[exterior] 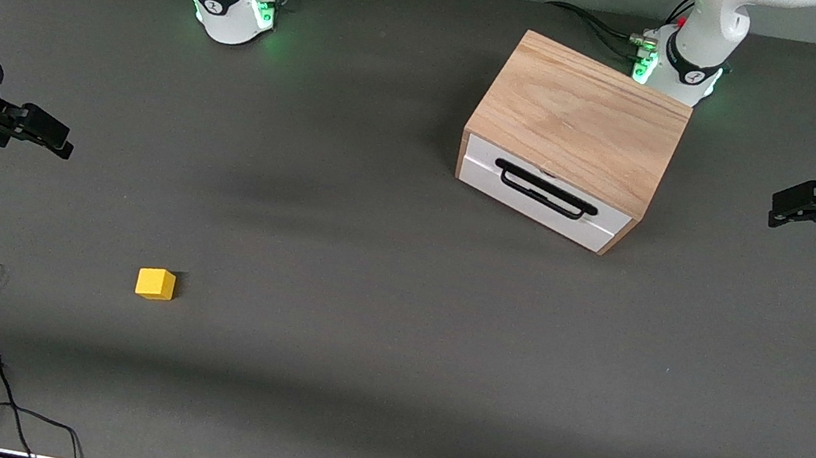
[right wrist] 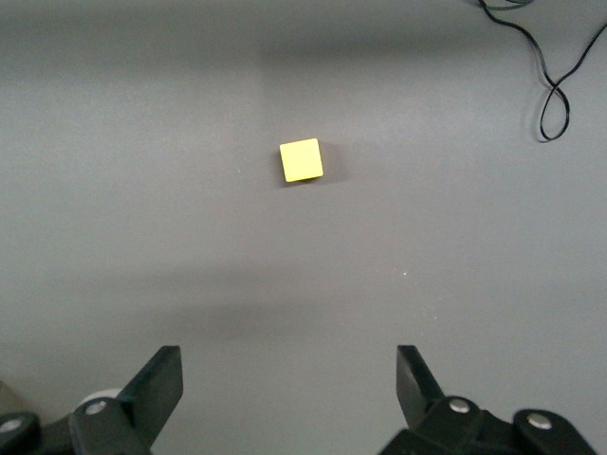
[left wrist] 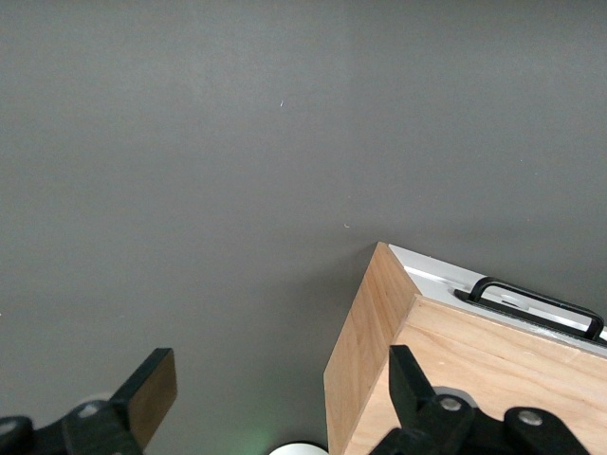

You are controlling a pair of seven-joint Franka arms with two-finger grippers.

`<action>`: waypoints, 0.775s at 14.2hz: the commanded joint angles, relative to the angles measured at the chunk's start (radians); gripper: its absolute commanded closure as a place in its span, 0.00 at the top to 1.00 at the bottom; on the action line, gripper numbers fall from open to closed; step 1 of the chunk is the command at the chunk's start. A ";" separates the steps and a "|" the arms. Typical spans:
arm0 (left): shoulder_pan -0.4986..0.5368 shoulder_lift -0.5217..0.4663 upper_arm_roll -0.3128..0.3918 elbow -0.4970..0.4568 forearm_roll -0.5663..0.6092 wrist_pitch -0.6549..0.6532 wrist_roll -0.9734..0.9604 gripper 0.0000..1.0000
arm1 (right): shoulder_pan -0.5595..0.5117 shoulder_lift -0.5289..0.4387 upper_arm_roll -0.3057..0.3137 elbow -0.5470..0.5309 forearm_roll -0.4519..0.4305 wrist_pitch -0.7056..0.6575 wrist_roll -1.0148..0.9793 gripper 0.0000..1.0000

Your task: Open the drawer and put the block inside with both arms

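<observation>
Both sets of fingers spread, empty: bring your left gripper (left wrist: 275, 398) down so its fingers straddle the drawer (exterior: 544, 194) handle (exterior: 545, 190), right gripper (right wrist: 285, 393) waiting above the block (right wrist: 301, 159).

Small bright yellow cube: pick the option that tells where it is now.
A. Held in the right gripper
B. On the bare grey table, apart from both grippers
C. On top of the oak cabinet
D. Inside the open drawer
B: the small bright yellow cube rests on the grey table, toward the right arm's end, with the open right gripper above it holding nothing, and the white-fronted drawer is shut.
</observation>
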 commanded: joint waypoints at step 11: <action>-0.030 0.007 -0.032 0.035 -0.011 -0.041 -0.064 1.00 | 0.009 0.044 -0.005 0.028 -0.010 -0.031 0.010 1.00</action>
